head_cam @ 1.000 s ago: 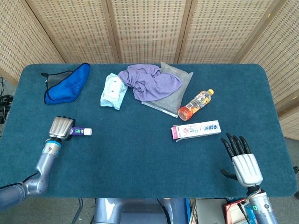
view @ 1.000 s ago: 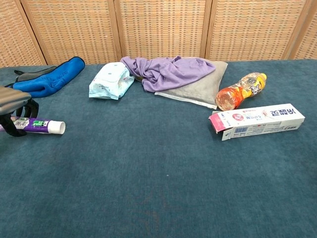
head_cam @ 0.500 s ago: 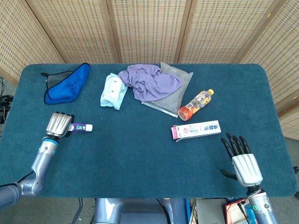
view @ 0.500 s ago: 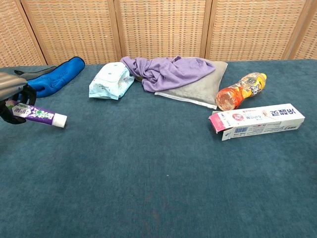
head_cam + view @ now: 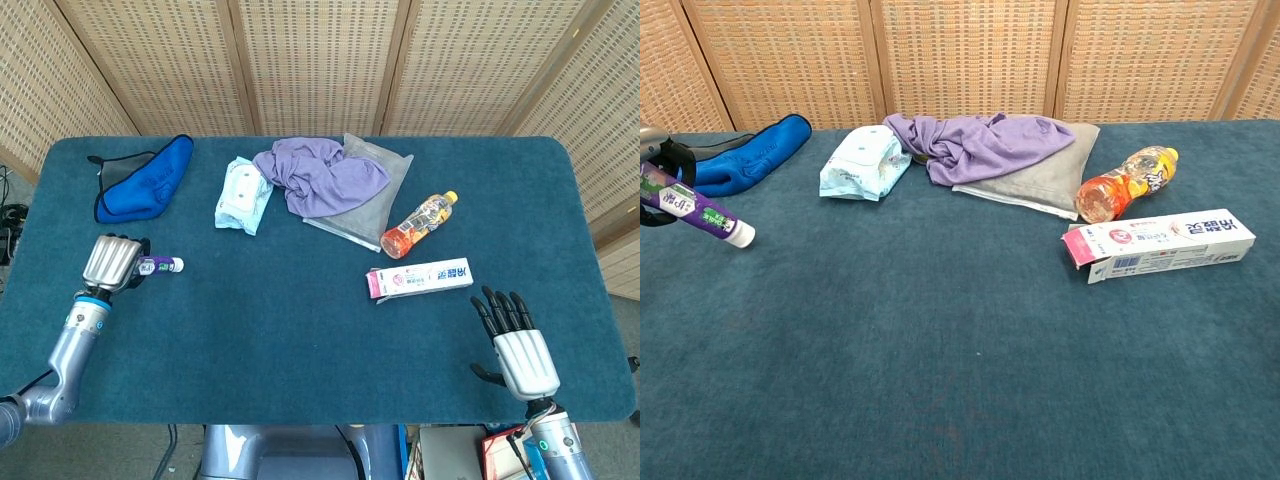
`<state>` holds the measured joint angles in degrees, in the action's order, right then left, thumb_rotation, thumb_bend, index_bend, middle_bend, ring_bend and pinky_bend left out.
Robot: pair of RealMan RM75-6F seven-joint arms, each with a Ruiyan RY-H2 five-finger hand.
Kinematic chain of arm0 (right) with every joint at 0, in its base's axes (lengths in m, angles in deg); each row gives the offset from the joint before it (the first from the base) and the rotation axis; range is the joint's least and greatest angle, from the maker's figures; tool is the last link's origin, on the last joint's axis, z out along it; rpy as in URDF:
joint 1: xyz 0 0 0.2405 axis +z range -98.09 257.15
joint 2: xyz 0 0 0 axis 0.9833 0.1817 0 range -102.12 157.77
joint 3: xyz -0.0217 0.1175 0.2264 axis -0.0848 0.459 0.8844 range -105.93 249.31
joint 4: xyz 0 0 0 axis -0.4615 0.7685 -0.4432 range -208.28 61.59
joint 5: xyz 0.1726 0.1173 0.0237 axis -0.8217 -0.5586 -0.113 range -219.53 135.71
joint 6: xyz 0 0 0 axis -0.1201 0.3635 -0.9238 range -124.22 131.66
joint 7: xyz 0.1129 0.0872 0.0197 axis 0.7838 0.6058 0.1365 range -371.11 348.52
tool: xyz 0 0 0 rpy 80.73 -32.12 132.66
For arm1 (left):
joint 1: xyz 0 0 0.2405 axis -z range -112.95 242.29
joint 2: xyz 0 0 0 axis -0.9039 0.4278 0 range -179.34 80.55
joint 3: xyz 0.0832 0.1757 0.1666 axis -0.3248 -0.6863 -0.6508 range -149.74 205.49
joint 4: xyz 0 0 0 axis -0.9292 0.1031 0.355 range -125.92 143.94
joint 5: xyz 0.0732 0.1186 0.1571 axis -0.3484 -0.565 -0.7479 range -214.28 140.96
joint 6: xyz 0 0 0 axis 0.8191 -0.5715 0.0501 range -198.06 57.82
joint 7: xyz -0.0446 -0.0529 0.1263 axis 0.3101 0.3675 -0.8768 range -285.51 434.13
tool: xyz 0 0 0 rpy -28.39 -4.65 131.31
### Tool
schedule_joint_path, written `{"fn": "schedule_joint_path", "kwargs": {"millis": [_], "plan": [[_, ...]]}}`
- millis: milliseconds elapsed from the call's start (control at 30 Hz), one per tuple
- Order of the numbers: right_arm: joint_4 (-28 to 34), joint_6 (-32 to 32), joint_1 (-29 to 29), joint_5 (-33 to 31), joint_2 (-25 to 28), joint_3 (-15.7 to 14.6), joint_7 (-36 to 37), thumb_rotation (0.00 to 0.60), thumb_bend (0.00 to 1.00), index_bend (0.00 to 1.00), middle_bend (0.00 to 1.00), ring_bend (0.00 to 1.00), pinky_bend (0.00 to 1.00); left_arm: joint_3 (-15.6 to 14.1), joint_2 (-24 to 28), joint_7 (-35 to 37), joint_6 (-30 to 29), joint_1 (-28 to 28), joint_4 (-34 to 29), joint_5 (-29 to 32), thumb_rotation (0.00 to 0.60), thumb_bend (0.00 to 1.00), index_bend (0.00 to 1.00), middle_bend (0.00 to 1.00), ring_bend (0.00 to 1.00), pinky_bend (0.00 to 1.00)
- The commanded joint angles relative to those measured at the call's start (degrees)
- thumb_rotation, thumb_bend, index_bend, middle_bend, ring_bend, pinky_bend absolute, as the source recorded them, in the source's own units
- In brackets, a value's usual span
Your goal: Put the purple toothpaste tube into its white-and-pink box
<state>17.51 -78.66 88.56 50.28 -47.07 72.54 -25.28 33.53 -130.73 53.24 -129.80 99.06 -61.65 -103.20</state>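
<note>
Gripping the glossy purple toothpaste tube [image 5: 158,265], metallic left hand [image 5: 108,263]; right hand [image 5: 518,345] flat, fingers spread.

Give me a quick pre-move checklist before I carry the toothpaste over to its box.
1. Left hand grips the purple toothpaste tube: ok.
2. Tube is off the table, cap end tilted down: ok.
3. White-and-pink box has its pink end flap open, facing the tube's side: ok.
4. Box is held steady: not ok; the right hand is open and apart from it.
5. Table between tube and box is free of things: ok.
6. Orange bottle lies close behind the box; touching it: cannot tell.
</note>
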Motion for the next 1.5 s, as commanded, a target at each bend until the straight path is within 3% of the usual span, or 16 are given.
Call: {"fn": "schedule_joint_path", "kwargs": {"millis": [33,933,1500], "plan": [[0.0,0.0,0.0,0.0,0.0,0.0,0.0,0.600,0.14,0.00,0.00,0.00,0.00,0.1,0.3,0.2,-0.2,-0.1,-0.3,-0.5,0.600,0.29,0.79,0.62,0.52,0.48],[0.3,-0.1,0.0,0.1,0.3,0.0,0.1,0.600,0.14,0.00,0.00,0.00,0.00,0.8,0.2,5.6,-4.7,-1.2,-3.3,-7.1,0.600,0.29,0.79,0.62,0.52,0.49],[0.0,0.9,0.3,-0.4,-0.1,-0.2,0.4,0.600,0.14,0.00,0.00,0.00,0.00,0.6,0.8,23.5,-12.5,-4.4,-3.1,-15.3,0.600,0.29,0.79,0.62,0.52,0.49]]}}
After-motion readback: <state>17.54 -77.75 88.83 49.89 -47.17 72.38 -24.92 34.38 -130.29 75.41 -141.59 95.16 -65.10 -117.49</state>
